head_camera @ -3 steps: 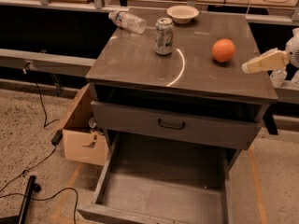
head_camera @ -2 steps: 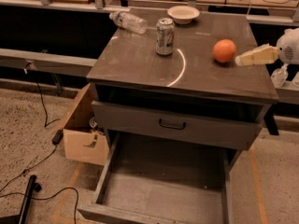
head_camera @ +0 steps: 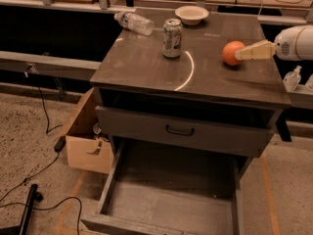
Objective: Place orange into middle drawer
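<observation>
A dark desk [head_camera: 142, 62] is seen from above and in front, its flat top marked with a pale curved line [head_camera: 186, 76]. Below it, the middle drawer [head_camera: 166, 199] is pulled well out toward the camera, and its bare floor and low side walls are shown. Above that, a drawer with a grey front [head_camera: 146, 126] and a small black handle [head_camera: 179, 130] is pulled out only a little. An open cardboard box [head_camera: 87, 143] is set on the floor against the desk's left side (as seen from the camera), with black cables [head_camera: 44, 111] trailed nearby.

The robot's white arm [head_camera: 295, 43] is reached in from the right edge. On the desk top, a clear plastic bottle [head_camera: 134, 22] is laid on its side at the back left, a soda can [head_camera: 172, 38] is stood upright near the middle, and a pale bowl [head_camera: 191, 14] is placed at the back.

The orange [head_camera: 232, 53] is rested on the desk top, right of the can and well apart from it. The claw [head_camera: 250, 52] is held level against the orange's right side, its pale tip touching the fruit; whether the claw is apart or together cannot be told.
</observation>
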`<state>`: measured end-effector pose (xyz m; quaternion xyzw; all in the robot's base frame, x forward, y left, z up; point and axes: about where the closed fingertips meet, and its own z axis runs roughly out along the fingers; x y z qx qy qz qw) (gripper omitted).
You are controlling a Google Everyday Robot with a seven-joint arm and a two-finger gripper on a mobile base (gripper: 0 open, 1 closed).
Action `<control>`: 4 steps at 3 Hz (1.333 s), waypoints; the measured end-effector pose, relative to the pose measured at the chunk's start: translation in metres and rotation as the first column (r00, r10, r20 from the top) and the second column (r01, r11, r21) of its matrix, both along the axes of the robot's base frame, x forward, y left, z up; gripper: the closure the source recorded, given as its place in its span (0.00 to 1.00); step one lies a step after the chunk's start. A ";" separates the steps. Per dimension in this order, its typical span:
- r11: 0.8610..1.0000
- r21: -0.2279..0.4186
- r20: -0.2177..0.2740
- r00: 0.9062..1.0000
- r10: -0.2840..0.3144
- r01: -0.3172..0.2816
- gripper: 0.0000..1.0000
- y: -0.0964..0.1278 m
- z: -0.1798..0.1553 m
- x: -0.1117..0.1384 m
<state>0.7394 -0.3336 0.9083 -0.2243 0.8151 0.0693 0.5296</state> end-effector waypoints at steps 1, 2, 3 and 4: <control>0.998 0.040 -0.013 0.999 0.040 -0.040 0.00 0.018 -0.009 0.013; 0.994 0.077 -0.043 0.996 0.084 -0.080 0.00 0.040 -0.024 0.017; 0.991 0.092 -0.062 0.993 0.102 -0.096 0.00 0.050 -0.034 0.016; 0.990 0.106 -0.074 0.992 0.105 -0.097 0.18 0.056 -0.045 0.015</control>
